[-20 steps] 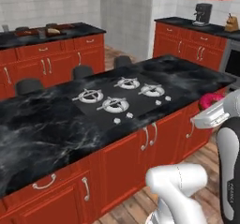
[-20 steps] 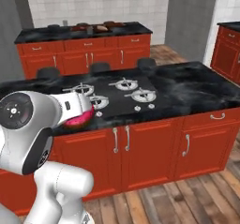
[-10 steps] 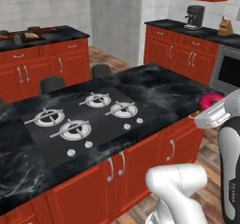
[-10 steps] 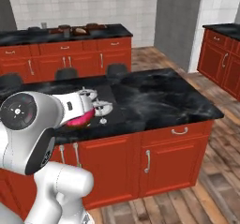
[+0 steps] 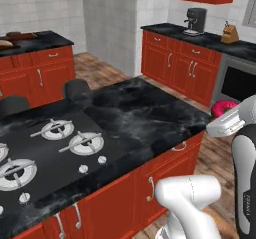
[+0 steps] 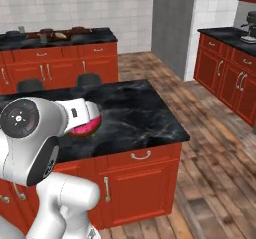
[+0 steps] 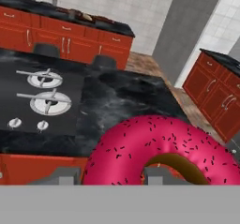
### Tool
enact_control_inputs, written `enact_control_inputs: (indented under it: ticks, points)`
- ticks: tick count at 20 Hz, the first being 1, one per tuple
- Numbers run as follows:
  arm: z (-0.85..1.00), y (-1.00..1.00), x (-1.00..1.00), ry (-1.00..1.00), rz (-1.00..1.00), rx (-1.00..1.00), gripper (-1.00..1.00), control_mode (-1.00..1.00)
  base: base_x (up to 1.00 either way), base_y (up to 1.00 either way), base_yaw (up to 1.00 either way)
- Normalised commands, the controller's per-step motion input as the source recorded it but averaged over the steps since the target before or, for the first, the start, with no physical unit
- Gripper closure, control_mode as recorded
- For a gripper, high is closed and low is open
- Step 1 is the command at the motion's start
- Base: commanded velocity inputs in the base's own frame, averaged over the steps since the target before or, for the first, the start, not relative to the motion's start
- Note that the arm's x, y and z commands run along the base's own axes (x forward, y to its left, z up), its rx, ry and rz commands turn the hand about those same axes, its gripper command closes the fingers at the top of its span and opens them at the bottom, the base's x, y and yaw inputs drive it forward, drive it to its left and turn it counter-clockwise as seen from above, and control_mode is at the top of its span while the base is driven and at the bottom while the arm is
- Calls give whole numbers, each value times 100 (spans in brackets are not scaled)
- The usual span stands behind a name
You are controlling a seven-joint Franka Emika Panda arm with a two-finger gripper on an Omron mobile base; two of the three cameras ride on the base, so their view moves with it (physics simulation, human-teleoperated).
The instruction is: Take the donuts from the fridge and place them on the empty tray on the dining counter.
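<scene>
One pink donut (image 7: 159, 153) (sprinkled ring)

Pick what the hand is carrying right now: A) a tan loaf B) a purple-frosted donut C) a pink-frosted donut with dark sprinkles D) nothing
C: in the hand view a pink-frosted donut with dark sprinkles sits right at the hand, and the same pink ring shows at the end of the arm in both base views, in front of the counter with the cooktop.

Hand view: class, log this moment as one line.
gripper: shut on pink donut | over: floor in front of island counter | nearby: stove burners | tray: unseen
</scene>
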Motion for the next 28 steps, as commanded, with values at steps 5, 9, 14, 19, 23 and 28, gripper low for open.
enact_control_inputs:
  ticks: [5,9,14,19,23,28]
  points:
    - [0,0,0,0,0,0,100,100,30,-100,0]
    - [0,0,0,0,0,0,100,100,40,-100,0]
    - [0,0,0,0,0,0,100,100,27,-100,0]
    - [0,0,0,0,0,0,100,100,14,-100,0]
    - [0,0,0,0,0,0,100,100,17,-100,0]
    - [0,0,0,0,0,0,100,100,63,-97,6]
